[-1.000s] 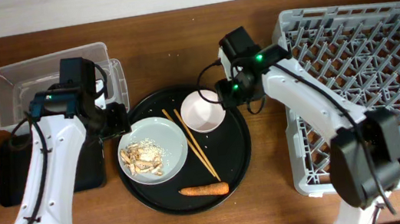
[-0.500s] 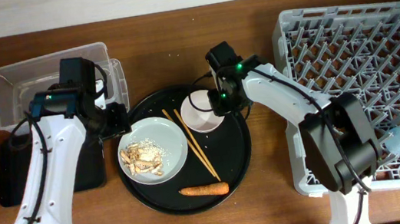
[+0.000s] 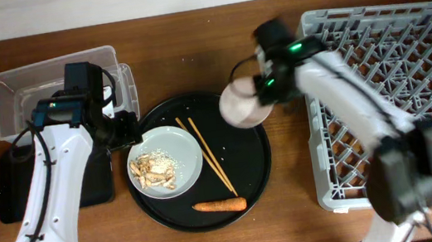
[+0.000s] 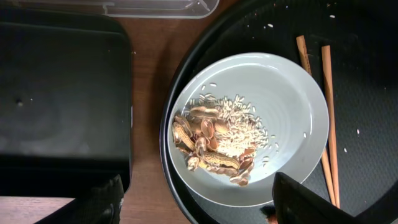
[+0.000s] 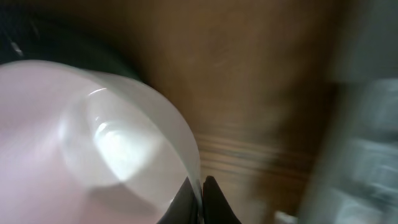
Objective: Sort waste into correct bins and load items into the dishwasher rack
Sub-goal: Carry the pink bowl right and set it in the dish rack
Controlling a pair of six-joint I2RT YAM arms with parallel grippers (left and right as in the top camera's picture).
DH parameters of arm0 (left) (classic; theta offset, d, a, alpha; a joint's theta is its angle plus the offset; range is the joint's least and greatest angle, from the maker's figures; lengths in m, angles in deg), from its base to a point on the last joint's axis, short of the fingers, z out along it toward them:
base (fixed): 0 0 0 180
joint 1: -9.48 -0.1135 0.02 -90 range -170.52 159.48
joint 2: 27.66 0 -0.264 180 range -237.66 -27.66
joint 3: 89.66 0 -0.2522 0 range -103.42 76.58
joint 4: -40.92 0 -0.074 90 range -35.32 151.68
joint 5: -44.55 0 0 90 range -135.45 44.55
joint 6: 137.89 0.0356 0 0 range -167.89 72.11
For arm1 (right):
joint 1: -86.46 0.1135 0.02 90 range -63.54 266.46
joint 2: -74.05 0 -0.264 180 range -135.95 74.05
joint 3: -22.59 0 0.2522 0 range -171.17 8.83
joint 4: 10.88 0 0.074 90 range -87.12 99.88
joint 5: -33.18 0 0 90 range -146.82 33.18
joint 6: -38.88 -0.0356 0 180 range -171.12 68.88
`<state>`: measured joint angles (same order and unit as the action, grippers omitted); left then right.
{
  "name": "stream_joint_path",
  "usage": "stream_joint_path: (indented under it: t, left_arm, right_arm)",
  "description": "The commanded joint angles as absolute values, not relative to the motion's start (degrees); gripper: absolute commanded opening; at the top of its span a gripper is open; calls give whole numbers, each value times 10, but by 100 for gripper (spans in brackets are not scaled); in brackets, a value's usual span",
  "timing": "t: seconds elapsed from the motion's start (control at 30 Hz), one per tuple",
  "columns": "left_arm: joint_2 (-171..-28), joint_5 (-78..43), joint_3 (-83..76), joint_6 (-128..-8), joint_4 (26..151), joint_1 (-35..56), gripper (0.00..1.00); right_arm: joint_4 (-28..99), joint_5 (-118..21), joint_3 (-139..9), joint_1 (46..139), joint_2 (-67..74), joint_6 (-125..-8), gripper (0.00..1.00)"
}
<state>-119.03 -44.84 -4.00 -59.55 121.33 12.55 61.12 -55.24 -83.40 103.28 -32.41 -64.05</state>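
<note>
Currently the right gripper (image 3: 261, 97) is clenched on the rim of the white round bowl (image 3: 239, 107). The right wrist view shows its two fingertips pinching the thin wall. Both are motion-blurred, and the bowl appears to hang over the upper right edge of the large round black tray (image 3: 258, 175). I judge the step in hand to be carrying it to the large square light-grey plastic dishwasher rack (image 3: 423, 43).

That rack lies directly to the robot's right of the bowl, near but apart, with a strip of brown wooden desk (image 3: 188, 33) between them. The right arm is much the nearer one. The move looks like a short sideways carry over the rack's near wall, then a lowering among the upright pegs. The blur hides how the bowl is tilted.

The left gripper (image 3: 128, 131) is released, jaws spread wide, and hovers over the left edge of the pale grey round plate (image 4: 273, 106). The plate sits in the round tray with pale beige food scraps (image 4: 214, 140) heaped on it. The pair of thin wooden chopsticks (image 3: 208, 157) lies just beside the plate on its right, long axis running upper left to lower right, and the small orange carrot (image 3: 221, 206) lies below. The clear rectangular plastic tub (image 3: 8, 98) and the shallow black rectangular tray (image 4: 56, 93) lie to the left.
</note>
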Motion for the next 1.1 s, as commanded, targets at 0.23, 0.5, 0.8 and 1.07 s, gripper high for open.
stream_joint_path:
  t: [0.23,0.5,0.8,1.07]
  left_arm:
    - [-1181,-452,-49,-601,1214,123,78]
    - [-1181,-438,-49,-601,1214,123,78]
    - [-1181,-437,-49,-601,1214,123,78]
    - [-1181,-437,-49,-601,1214,123,78]
  right_arm:
    - [619,-863,-861,875,-106,-547,4]
    - [595,-996,-861,737,-144,-539,4]
    - [535,-1311,-858,698,-294,-630,4]
    - [523,-1310,-858,688,-407,-644,4]
